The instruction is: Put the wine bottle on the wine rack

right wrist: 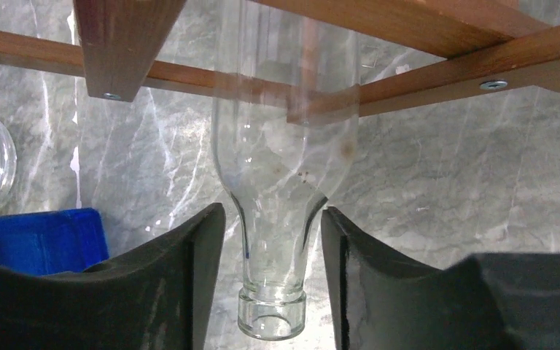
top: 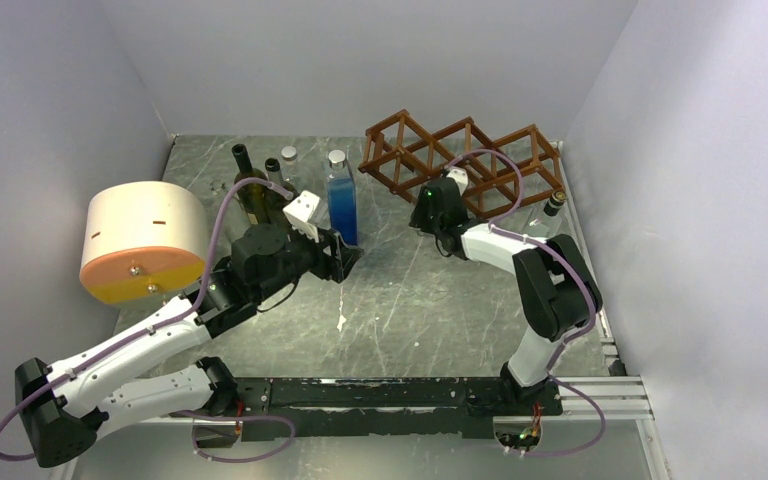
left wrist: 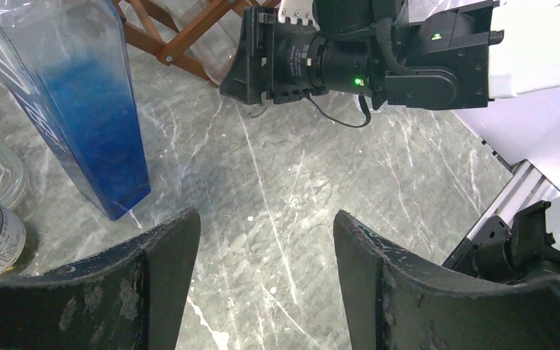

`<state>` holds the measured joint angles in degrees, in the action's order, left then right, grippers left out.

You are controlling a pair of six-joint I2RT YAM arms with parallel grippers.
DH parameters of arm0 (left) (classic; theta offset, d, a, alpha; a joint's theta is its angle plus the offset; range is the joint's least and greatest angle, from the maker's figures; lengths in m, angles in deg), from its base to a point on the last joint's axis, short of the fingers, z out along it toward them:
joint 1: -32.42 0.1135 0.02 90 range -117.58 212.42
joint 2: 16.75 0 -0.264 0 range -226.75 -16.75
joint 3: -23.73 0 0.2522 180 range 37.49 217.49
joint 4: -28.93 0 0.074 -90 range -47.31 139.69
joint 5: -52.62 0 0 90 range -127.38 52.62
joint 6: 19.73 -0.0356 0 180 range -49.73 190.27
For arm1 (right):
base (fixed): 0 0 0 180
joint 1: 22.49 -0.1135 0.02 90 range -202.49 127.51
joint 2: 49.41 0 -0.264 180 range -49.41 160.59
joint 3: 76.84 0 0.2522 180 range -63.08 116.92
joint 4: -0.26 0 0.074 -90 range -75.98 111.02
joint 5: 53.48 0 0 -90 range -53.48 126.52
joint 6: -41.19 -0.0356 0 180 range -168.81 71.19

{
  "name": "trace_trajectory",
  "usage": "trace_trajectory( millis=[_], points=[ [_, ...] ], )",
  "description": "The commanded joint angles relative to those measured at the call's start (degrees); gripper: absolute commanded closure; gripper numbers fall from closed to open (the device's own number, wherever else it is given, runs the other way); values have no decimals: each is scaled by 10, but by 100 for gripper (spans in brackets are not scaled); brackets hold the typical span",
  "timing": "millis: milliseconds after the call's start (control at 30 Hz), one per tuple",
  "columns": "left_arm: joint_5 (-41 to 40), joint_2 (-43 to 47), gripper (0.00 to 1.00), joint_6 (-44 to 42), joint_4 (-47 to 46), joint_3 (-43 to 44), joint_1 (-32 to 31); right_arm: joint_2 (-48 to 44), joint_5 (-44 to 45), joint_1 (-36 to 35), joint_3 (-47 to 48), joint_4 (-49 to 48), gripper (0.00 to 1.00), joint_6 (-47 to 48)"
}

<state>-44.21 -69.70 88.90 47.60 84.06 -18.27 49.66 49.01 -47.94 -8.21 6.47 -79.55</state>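
Note:
A clear glass wine bottle (right wrist: 284,146) lies through the reddish-brown wooden wine rack (right wrist: 423,22), its neck and open mouth pointing at the right wrist camera. My right gripper (right wrist: 272,211) is open: its fingers (right wrist: 189,270) flank the bottle's neck with a thin gap on each side. In the top view the rack (top: 460,160) stands at the back right with my right wrist up against its front. My left gripper (left wrist: 266,219) is open and holds nothing; it hovers over the bare marble table, next to a blue square bottle (left wrist: 95,109).
The blue bottle (top: 341,200), dark wine bottles (top: 250,190) and small capped bottles (top: 288,156) cluster at the back left. A cream cylinder with an orange face (top: 145,240) sits at the left wall. Another bottle (top: 552,208) stands in front of the rack's right end.

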Motion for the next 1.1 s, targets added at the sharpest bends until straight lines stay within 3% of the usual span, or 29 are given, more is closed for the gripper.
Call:
trace_trajectory(
  millis=[0, 133, 233, 567, 800, 1067],
  points=[
    [-6, 1, 28, -7, -2, 16, 2, -3, 35, 2, 19, -19, 40, 12],
    [-4, 0, 28, -3, -7, 15, 2, -20, 43, 1, 20, 0, 25, 22],
    [3, 1, 28, -4, -11, 16, 2, -46, 40, 1, 15, 19, 21, 27],
    [7, 26, 28, -9, -46, -3, 2, -223, 106, 0, 0, 141, 25, 70],
    [9, 35, 27, -7, -73, -14, 2, -348, 241, 0, 71, 284, 26, 103],
    [7, 32, 27, -8, -54, -3, 2, -348, 410, 17, 202, 420, 25, 101]
  ],
)
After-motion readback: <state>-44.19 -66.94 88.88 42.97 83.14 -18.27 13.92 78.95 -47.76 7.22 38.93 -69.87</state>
